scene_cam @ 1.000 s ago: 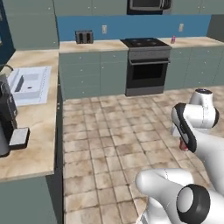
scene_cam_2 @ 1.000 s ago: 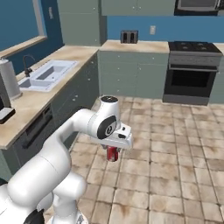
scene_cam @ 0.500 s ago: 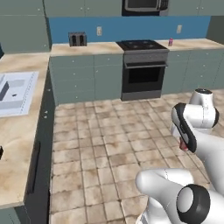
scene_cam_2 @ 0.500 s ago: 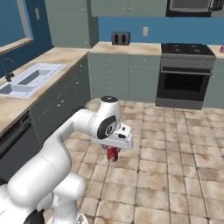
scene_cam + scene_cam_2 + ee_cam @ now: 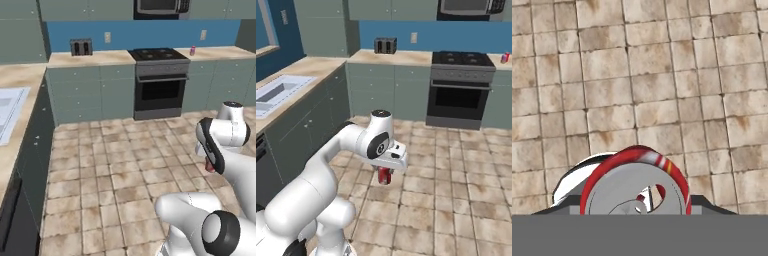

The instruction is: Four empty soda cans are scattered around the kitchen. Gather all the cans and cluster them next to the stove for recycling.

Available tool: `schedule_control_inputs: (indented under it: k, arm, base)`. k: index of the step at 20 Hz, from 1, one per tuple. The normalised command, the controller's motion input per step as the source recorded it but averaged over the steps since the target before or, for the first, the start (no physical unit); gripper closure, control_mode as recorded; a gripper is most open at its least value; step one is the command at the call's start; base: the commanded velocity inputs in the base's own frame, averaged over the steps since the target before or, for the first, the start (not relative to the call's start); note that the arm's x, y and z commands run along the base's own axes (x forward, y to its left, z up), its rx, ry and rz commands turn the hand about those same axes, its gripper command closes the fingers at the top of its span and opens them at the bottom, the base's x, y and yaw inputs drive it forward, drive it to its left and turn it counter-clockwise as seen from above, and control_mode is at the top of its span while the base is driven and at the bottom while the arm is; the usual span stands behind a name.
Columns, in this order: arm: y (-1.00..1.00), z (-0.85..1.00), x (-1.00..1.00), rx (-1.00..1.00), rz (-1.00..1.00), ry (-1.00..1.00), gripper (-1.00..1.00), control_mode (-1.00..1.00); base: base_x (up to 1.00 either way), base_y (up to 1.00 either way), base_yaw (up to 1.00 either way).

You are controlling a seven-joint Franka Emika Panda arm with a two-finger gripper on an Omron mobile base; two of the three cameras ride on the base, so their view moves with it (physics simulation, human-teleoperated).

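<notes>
A red soda can [image 5: 385,176] with a silvery top hangs above the tiled floor, and my gripper [image 5: 386,171] is shut on it. From the hand view the can's top [image 5: 637,187] sits between the two dark fingertips [image 5: 559,207]. In the left base view a sliver of the red can [image 5: 210,165] shows beside the hand. The stove [image 5: 160,80] stands ahead against the back wall. Another small soda can [image 5: 192,50], pinkish purple, stands upright on the counter just right of the stove, and it appears again as a small can [image 5: 504,58] at the far right.
A toaster [image 5: 81,47] sits on the back counter left of the stove, with a microwave [image 5: 162,6] above the stove. A sink [image 5: 276,92] lies in the left counter run. Open tiled floor [image 5: 120,170] stretches between me and the stove.
The whole picture has shifted: the base has moved, so the stove stands nearer and more central and the sink has slid off to the left. The grip on the red can is unchanged.
</notes>
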Motion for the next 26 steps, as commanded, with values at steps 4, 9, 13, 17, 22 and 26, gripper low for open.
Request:
schedule_control_inputs:
  k: [4, 9, 13, 17, 22, 26]
  arm:
    - [0.00, 0.00, 0.00, 0.00, 0.00, 0.00, 1.00, 1.00]
    - [0.00, 0.00, 0.00, 0.00, 0.00, 0.00, 1.00, 1.00]
    - [0.00, 0.00, 0.00, 0.00, 0.00, 0.00, 1.00, 1.00]
    - [0.00, 0.00, 0.00, 0.00, 0.00, 0.00, 1.00, 1.00]
    - [0.00, 0.00, 0.00, 0.00, 0.00, 0.00, 1.00, 1.00]
    - [0.00, 0.00, 0.00, 0.00, 0.00, 0.00, 1.00, 1.00]
  base:
    - [0.52, -0.52, 0.02]
    - [0.51, -0.53, 0.01]
    - [0.50, -0.54, 0.01]
    - [0.50, -0.53, 0.01]
    - [0.50, -0.52, 0.03]
    - [0.50, -0.52, 0.04]
